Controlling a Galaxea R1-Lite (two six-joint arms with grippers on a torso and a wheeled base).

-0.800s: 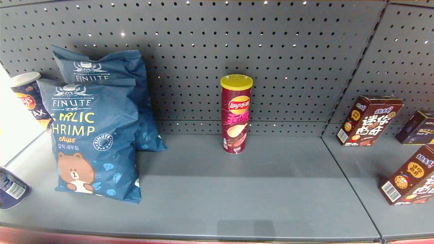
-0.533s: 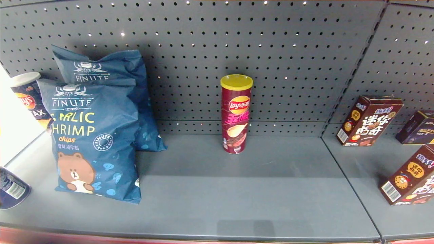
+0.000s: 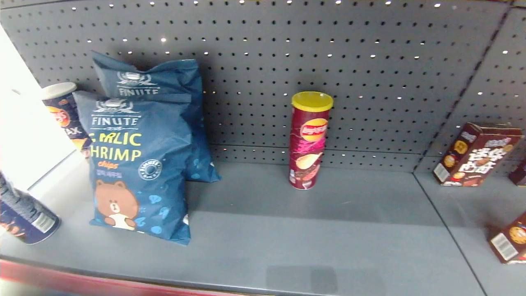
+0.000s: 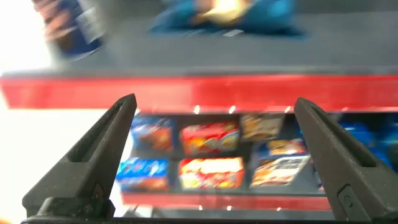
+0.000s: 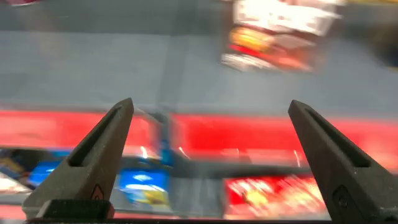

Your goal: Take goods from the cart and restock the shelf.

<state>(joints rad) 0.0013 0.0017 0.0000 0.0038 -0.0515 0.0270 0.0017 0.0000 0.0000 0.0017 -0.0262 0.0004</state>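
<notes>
The left gripper (image 4: 214, 101) has its two black fingers spread wide and released, with nothing between them. Beyond them runs the red front edge (image 4: 199, 93) of the grey metal shelf (image 3: 328, 230), and below that edge sits a row of blurred, colourful packets (image 4: 211, 155) on a lower level. The right gripper (image 5: 210, 104) is likewise released, fingers wide apart and empty, facing the same red edge farther along, with a blurred brown cardboard box (image 5: 280, 34) on the shelf beyond it.

In the head view, a tall maroon crisp tube with a yellow lid (image 3: 309, 139) stands upright at the back of the shelf, against the grey perforated back panel (image 3: 287, 53) and well apart from the other goods. To its left, two blue crisp bags stand one behind the other: the front blue bag with a bear picture (image 3: 135, 172) overlaps the rear blue bag (image 3: 164, 82), which leans on the panel. Left of the bags stands a dark blue tube with a white lid (image 3: 63, 111). A second dark blue tube (image 3: 24, 213) is near the front edge, upright. On the neighbouring section to the right, a brown box (image 3: 476, 154) stands at the back and another brown box (image 3: 509, 242) lies nearer the front.
</notes>
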